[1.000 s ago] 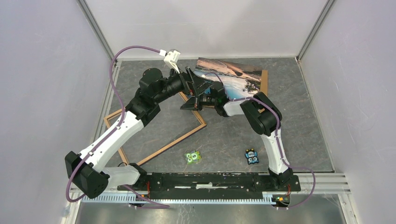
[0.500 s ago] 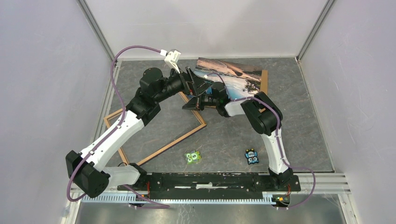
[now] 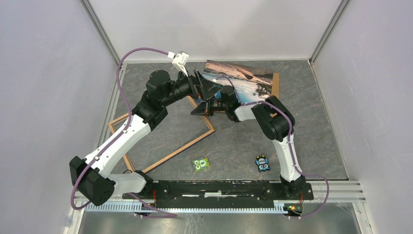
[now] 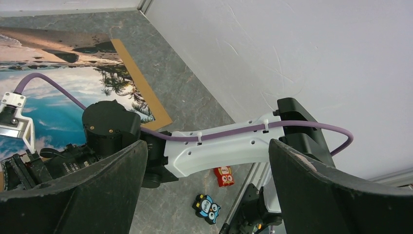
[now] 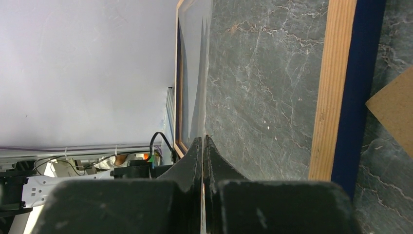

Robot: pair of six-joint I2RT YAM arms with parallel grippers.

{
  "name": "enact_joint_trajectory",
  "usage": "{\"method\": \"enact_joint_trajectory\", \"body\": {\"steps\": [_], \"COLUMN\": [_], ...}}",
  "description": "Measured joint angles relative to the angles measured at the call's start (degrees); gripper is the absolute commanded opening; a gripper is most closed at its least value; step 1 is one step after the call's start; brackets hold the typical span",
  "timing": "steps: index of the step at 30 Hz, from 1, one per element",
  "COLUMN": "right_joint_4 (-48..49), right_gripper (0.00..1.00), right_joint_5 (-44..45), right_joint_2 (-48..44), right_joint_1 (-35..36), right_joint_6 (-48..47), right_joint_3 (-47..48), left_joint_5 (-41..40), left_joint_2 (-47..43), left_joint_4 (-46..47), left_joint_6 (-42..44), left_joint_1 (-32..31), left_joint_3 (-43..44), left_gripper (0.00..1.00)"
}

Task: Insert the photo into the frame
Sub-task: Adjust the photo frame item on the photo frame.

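Nothing much has moved; your right arm (image 3: pixel 285 146) slid a tiny bit right. Your left fingers (image 4: pixel 87 195) are wide apart, and your right fingers (image 5: pixel 185 195) are pressed together over the frame (image 3: pixel 180 150). The photo (image 3: pixel 248 80) lies on the brown board (image 3: pixel 276 83) at the back of the desk (image 3: pixel 234 146), outside the frame.

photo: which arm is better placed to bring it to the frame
Right: the right gripper is shut, close to the frame; the left gripper is open, holding nothing.
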Motion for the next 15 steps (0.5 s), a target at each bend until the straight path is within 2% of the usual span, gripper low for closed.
{"method": "enact_joint_trajectory", "body": {"steps": [15], "right_joint_4": [-10.3], "right_gripper": [0.0], "right_joint_5": [-2.6], "right_joint_2": [3.1], "right_joint_1": [-0.2], "right_joint_6": [-5.6], "right_joint_3": [7.5], "left_joint_5": [0.2], "left_joint_2": [0.6], "left_joint_4": [0.1], "left_joint_6": [-0.2], "left_joint_1": [0.0], "left_joint_3": [0.0], "left_gripper": [1.0]}}
